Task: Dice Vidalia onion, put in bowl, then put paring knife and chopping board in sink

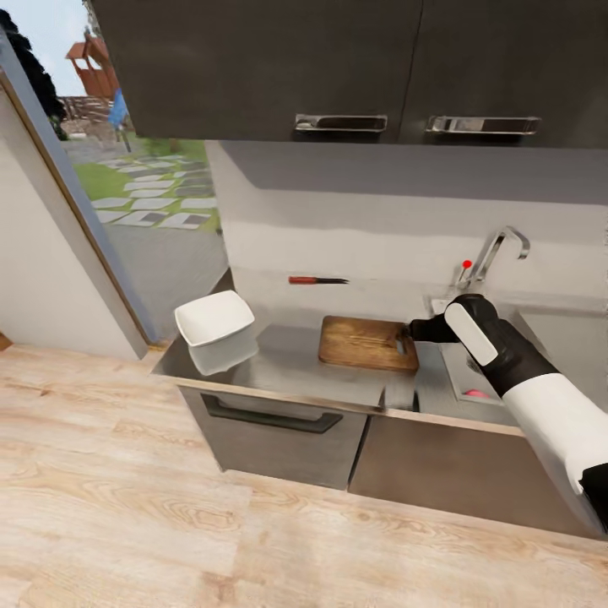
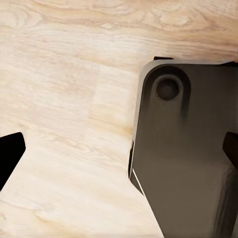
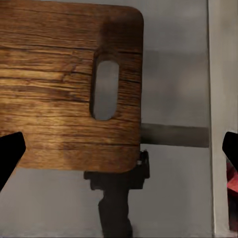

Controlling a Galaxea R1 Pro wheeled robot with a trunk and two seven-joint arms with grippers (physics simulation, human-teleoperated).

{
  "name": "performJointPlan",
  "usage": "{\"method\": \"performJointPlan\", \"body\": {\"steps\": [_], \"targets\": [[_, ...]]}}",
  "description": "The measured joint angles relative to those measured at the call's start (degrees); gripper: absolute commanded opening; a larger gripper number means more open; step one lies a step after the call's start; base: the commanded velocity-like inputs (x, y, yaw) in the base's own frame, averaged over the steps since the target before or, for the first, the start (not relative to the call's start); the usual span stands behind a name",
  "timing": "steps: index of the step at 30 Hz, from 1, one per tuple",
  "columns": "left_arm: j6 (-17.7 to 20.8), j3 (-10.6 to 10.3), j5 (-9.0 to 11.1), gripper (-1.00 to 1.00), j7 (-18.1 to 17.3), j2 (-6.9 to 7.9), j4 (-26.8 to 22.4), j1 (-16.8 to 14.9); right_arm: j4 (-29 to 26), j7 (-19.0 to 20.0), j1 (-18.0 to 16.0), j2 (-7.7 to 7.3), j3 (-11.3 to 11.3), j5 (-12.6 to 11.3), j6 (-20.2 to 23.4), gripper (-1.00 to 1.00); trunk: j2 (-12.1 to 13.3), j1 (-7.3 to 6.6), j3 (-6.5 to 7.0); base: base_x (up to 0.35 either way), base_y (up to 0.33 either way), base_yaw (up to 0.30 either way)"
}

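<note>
The right gripper (image 1: 404, 340) hovers with jaws spread wide over the chopping board's (image 1: 365, 342) handle-slot end; the paring knife (image 1: 317, 279) lies well apart by the wall.

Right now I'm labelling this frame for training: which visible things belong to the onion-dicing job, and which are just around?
Job things:
chopping board
paring knife
bowl
sink
Vidalia onion
countertop
right gripper

Just around:
upper cabinets
wooden floor
</note>
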Motion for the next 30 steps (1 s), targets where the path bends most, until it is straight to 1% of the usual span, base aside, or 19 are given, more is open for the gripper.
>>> {"method": "performJointPlan", "body": {"steps": [13, 22, 30], "targets": [[0.0, -0.03, 0.0, 1.0, 0.0, -0.06, 0.01, 0.0, 0.27, 0.01, 0.0, 0.05, 0.03, 0.03, -0.08, 1.0, 0.0, 0.0, 0.0, -0.289, 0.133, 0.0], [0.0, -0.03, 0.0, 1.0, 0.02, -0.09, 0.01, 0.01, 0.43, -0.06, 0.0, 0.01, 0.09, 0.04, -0.1, 1.0, 0.0, 0.0, 0.0, -0.326, 0.022, 0.0], [0.0, -0.03, 0.0, 1.0, 0.02, -0.09, 0.01, -0.03, 0.6, -1.79, 0.0, -0.04, 0.16, 0.03, -0.17, 1.0, 0.0, 0.0, 0.0, -0.336, 0.001, 0.0]]}}
